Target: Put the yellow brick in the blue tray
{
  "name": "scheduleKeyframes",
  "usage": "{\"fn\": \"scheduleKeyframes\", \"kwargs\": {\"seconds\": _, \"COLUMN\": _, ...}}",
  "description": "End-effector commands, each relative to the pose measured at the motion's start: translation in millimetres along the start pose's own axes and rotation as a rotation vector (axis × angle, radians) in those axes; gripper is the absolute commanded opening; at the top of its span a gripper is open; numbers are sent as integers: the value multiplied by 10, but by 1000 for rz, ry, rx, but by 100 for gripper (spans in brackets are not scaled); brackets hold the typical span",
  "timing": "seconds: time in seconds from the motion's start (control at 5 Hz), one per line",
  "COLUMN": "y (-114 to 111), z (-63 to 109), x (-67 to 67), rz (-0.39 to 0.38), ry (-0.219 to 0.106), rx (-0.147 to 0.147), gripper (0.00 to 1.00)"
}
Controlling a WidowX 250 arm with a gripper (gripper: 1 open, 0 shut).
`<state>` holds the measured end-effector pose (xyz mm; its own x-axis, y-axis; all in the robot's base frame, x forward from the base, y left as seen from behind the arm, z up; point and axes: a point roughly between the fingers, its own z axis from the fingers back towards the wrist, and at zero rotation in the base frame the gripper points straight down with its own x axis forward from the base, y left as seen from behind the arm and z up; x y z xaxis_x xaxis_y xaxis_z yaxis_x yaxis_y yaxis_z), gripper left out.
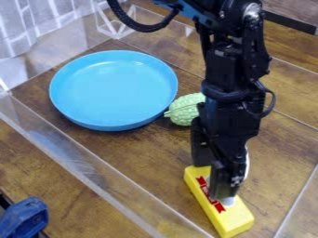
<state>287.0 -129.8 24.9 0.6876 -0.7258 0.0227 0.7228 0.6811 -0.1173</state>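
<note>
The yellow brick with its red label lies flat on the wooden table at the lower right. My gripper points straight down onto it, its black fingers open on either side of the brick's far half and hiding part of the label. I cannot tell whether the fingers touch the brick. The blue tray, round and shallow, sits empty at the upper left, well apart from the brick.
A green bumpy gourd lies against the tray's right rim, just behind the arm. A clear plastic wall runs along the near-left side of the table. A blue object sits outside it at the bottom left.
</note>
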Motion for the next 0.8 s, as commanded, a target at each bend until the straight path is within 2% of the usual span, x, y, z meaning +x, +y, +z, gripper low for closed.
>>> {"fn": "scheduleKeyframes", "kwargs": {"seconds": 0.0, "y": -1, "z": -503, "x": -129, "rz": -58, "ry": 103, "rx": -46, "gripper": 0}}
{"fn": "scheduleKeyframes", "kwargs": {"seconds": 0.4, "y": -56, "z": -524, "x": -71, "rz": -127, "ry": 96, "rx": -48, "gripper": 0}}
{"fn": "scheduleKeyframes", "kwargs": {"seconds": 0.6, "y": -21, "z": -551, "x": -65, "rz": -79, "ry": 74, "rx": -58, "gripper": 100}}
